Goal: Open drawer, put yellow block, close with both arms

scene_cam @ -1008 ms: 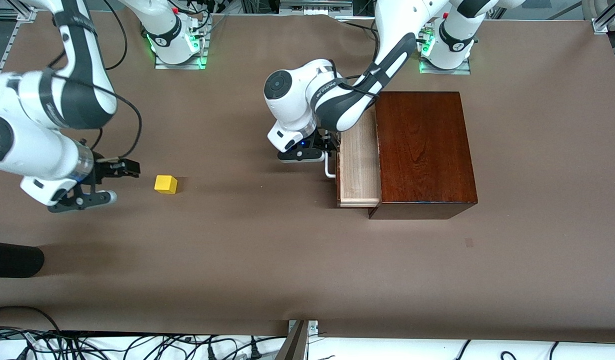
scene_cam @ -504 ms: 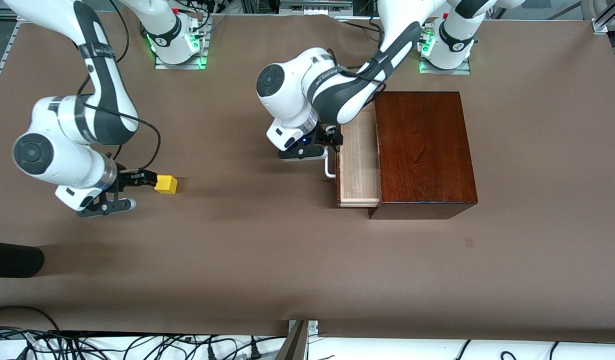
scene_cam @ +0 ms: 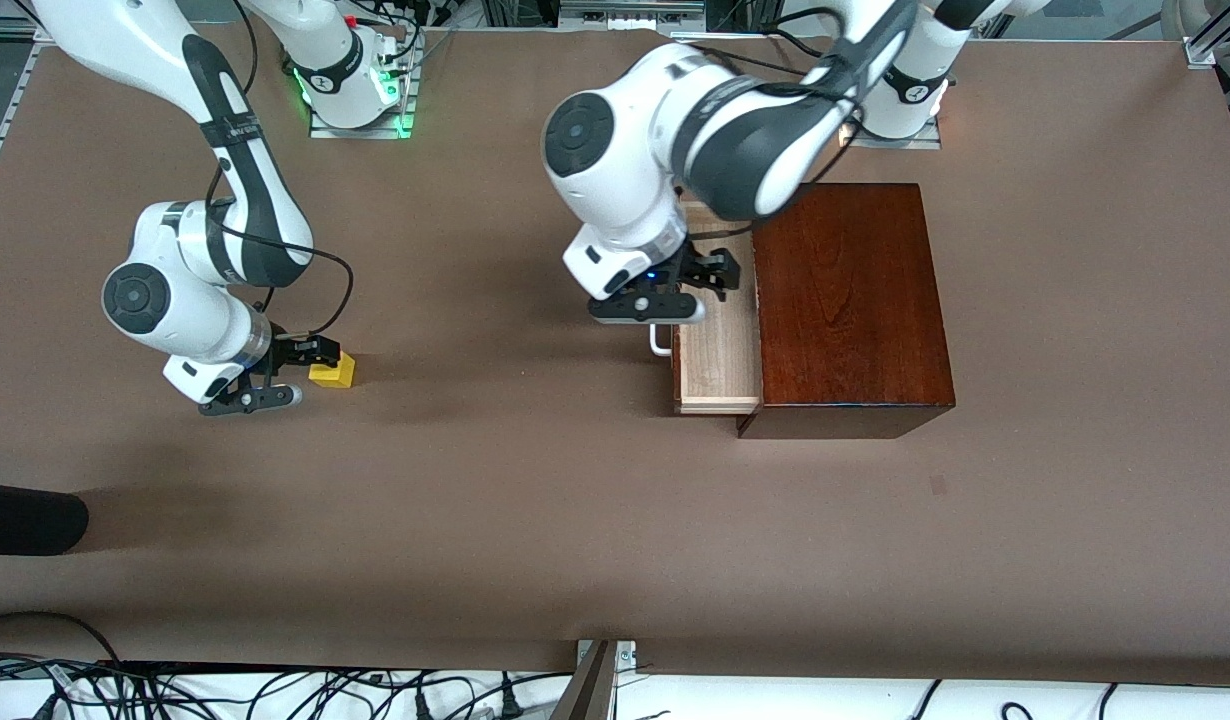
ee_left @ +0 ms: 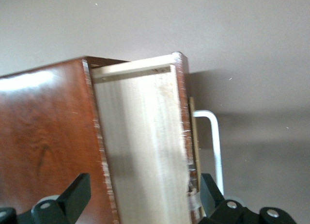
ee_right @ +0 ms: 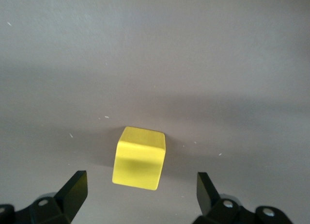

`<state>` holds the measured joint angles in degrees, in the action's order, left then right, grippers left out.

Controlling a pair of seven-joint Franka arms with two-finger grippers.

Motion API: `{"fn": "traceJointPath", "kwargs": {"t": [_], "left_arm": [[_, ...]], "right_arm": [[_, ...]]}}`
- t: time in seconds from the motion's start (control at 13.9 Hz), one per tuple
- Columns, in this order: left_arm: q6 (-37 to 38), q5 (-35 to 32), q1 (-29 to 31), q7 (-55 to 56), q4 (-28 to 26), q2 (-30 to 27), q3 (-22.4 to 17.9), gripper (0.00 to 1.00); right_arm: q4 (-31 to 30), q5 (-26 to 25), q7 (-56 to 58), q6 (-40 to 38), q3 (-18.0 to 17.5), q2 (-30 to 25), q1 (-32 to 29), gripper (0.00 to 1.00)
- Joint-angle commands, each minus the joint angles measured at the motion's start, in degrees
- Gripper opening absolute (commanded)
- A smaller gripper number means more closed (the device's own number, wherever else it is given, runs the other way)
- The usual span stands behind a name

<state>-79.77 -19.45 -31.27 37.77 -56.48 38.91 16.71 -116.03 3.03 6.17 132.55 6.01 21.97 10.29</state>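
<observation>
The yellow block sits on the brown tabletop toward the right arm's end, well apart from the dark wooden box. It is a small, hard-edged cube that looks light and rigid, probably wood or plastic, with flat and fairly smooth faces; a pinch across two opposite vertical faces, centred on the cube, looks like the safest hold, since an off-centre pinch could twist it or let it slip. The right tool is low over the tabletop just beside the block, its fingers spread wide with nothing between them, and in the right wrist view the cube lies roughly midway between the two fingers and a little ahead of the tips. The drawer stands partly pulled out of the box toward the right arm's end; its pale wooden floor shows bare, with nothing visible in it, though the left arm hides part of it in the front view. The white handle on the drawer's front is a stiff bar. The left tool is over the open drawer, its fingers wide apart and empty.
</observation>
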Motion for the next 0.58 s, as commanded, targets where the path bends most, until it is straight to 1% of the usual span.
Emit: {"fn": "traceJointPath", "kwargs": {"t": [0.0, 0.14, 0.22, 0.36, 0.5], "left_arm": [[-0.2, 8.52, 6.64, -7.42, -5.11, -6.54, -1.06, 1.0], [-5.98, 14.76, 11.65, -13.04, -12.83, -12.33, -2.46, 1.0], [-8.97, 17.14, 14.55, -16.72, -17.83, -15.5, -2.73, 1.0], [-12.15, 18.04, 19.3, -24.63, -25.75, -20.34, -3.25, 1.0], [-15.4, 18.13, 22.04, -30.1, -31.74, -24.38, -6.23, 1.0]], "right_arm": [[-3.06, 1.01, -1.68, 3.41, -0.21, -0.71, -0.27, 1.0], [-3.06, 1.01, -1.69, 4.64, -0.3, 0.44, -0.27, 1.0], [-3.06, 1.01, -1.69, 6.04, -0.39, 1.4, -0.27, 1.0], [-3.06, 1.1, -1.95, 8.24, -0.39, 2.9, -0.27, 1.0], [-3.06, 1.88, -2.21, 8.87, -0.56, 3.86, -0.27, 1.0]]}}
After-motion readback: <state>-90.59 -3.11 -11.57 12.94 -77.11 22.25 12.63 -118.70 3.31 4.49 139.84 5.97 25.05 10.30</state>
